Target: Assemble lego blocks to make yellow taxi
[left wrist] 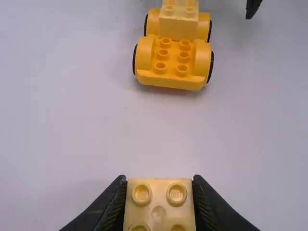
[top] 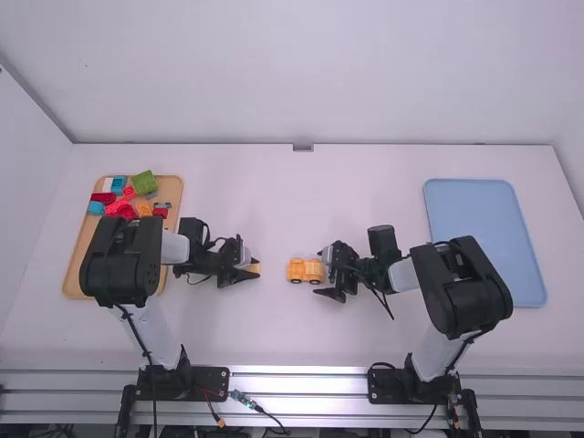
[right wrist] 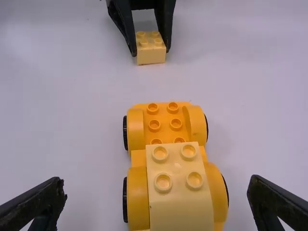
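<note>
In the high view my left gripper [top: 241,266] is left of the middle, shut on a pale yellow block [top: 253,267]; the left wrist view has the block [left wrist: 159,211] between the fingers of that gripper [left wrist: 160,204]. The orange-yellow car base [top: 296,270] stands on the table, its wheels down. A pale yellow block [right wrist: 179,192] sits on the end of the base [right wrist: 163,120] nearer my right arm. My right gripper [top: 327,274] is open around that end, and in the right wrist view the gripper [right wrist: 156,190] has its fingers apart, one on each side, not touching it.
A wooden tray [top: 77,260] with red, blue, green and orange blocks lies at the left, partly behind the left arm. A blue tray [top: 484,228] lies at the right, partly behind the right arm. White table surface [top: 301,201] stretches beyond the car base.
</note>
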